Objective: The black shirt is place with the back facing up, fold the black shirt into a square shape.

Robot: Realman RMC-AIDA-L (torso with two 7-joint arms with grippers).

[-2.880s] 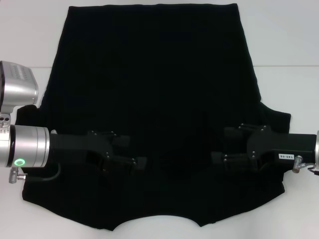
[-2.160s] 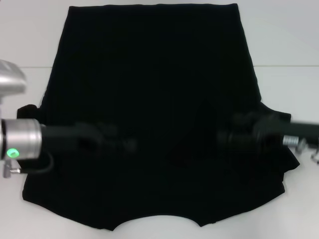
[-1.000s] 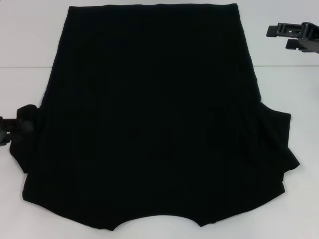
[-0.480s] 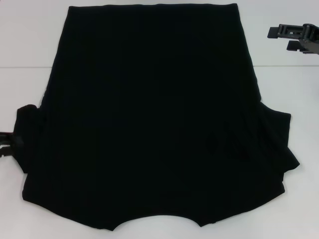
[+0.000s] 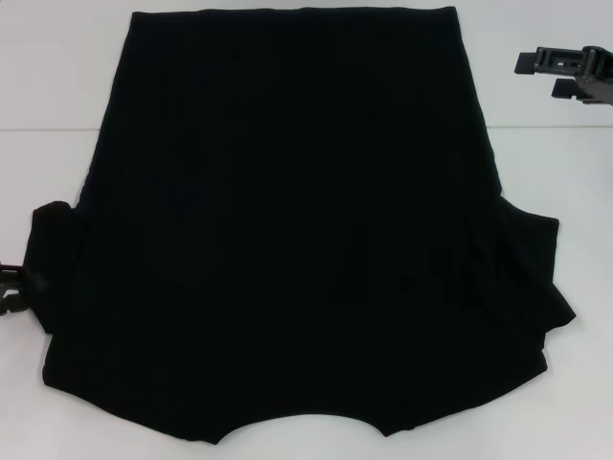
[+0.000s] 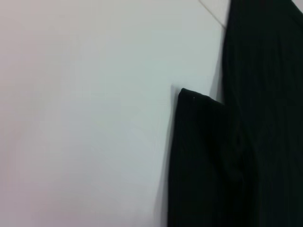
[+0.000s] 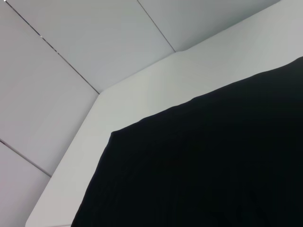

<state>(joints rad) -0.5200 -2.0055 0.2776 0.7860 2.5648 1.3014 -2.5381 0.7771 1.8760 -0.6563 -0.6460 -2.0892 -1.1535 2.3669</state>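
Black shirt (image 5: 297,220) lies flat on the white table (image 5: 536,172), plain side up, filling most of my head view — hem at the far side, neckline notch at the near edge, sleeves sticking out left and right. Nothing folded yet as far as I can judge. Fabric looks thin and limp, so it should drape and drag rather than hold shape; I'd grab at a sleeve edge or a hem corner, pinching a single layer. Left gripper (image 5: 11,290) sits low at the view's left edge, just beside the left sleeve (image 6: 203,156) — only a sliver shows, can't tell whether it's wide or narrow. Right gripper (image 5: 567,74) hovers off the shirt near the far right hem corner (image 7: 113,135), fingers apart, holding nothing. Table around the shirt shows nothing blocking either arm.
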